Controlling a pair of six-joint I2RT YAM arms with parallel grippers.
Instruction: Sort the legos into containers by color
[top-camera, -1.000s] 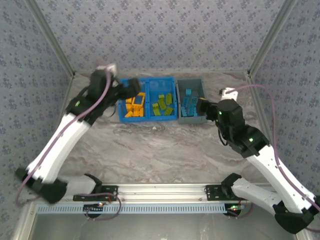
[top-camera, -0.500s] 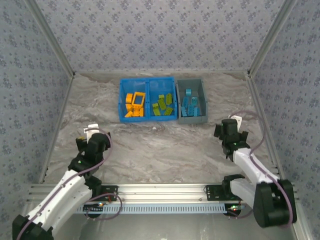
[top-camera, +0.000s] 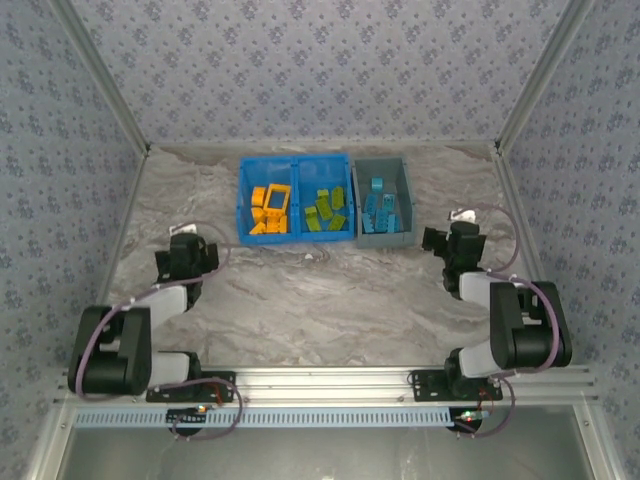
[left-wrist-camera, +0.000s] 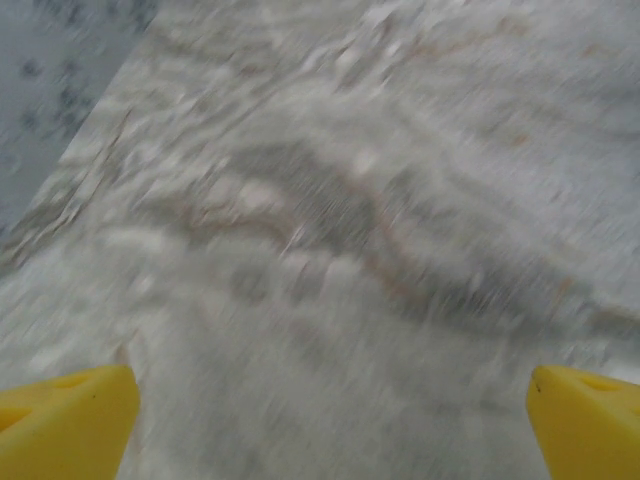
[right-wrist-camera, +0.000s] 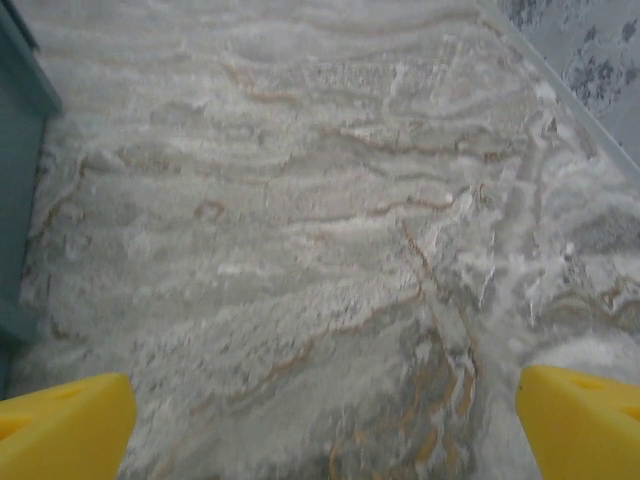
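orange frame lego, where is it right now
In the top external view the orange frame lies in the left compartment of the blue bin, among the other orange legos, with the green legos in the compartment to its right.

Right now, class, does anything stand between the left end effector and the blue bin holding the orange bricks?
Nothing visible does. The open, empty left end effector sits low at the left, and bare tabletop lies between it and the blue bin, whose left compartment holds the orange bricks.
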